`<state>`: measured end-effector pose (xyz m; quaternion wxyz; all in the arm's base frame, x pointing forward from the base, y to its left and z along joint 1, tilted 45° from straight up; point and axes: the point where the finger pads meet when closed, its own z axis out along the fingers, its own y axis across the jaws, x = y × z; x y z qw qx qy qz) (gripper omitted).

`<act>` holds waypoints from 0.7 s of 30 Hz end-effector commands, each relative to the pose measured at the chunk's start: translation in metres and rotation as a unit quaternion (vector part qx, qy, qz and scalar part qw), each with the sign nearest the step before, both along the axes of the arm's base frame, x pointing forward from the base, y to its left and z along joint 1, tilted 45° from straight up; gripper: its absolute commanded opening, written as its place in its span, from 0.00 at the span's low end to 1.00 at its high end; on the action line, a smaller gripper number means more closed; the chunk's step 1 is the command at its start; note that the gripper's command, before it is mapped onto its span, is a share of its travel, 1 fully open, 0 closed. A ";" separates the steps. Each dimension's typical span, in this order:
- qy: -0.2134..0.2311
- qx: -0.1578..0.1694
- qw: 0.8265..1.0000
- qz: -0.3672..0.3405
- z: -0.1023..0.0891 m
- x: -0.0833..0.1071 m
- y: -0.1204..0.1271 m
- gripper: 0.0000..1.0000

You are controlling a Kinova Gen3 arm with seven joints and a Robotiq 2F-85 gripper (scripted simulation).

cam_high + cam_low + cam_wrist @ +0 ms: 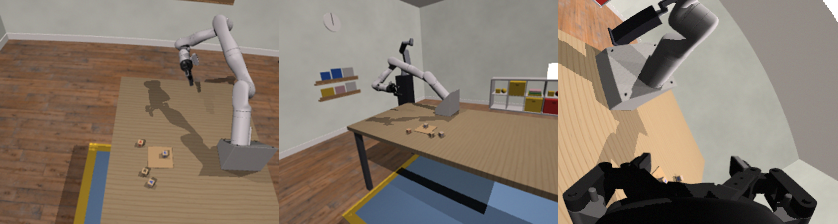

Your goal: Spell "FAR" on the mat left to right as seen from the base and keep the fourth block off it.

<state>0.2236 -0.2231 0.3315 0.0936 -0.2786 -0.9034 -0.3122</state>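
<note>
A small tan mat (160, 157) lies on the table, also seen in the exterior view (426, 128). One block with a blue letter (165, 153) sits on the mat. A block with a red letter (141, 143) lies off the mat to its left. Two more blocks (145, 171) (151, 182) lie off the mat in front of it. The letters are too small to read. My gripper (191, 81) is open and empty, held high above the far end of the table, well away from the blocks. In the wrist view the fingers spread wide.
The robot base (246, 153) stands at the right side of the table. A blue and yellow floor mat (95, 184) lies beside the table's left edge. A shelf unit with bins (525, 95) stands at the far wall.
</note>
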 end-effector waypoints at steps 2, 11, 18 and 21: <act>0.000 0.000 1.000 0.000 0.001 0.000 0.000 1.00; 0.000 0.000 1.000 0.000 0.001 0.000 0.000 1.00; 0.000 -0.001 1.000 0.000 0.001 0.000 0.000 1.00; 0.003 -0.002 1.000 -0.001 -0.001 0.001 0.000 1.00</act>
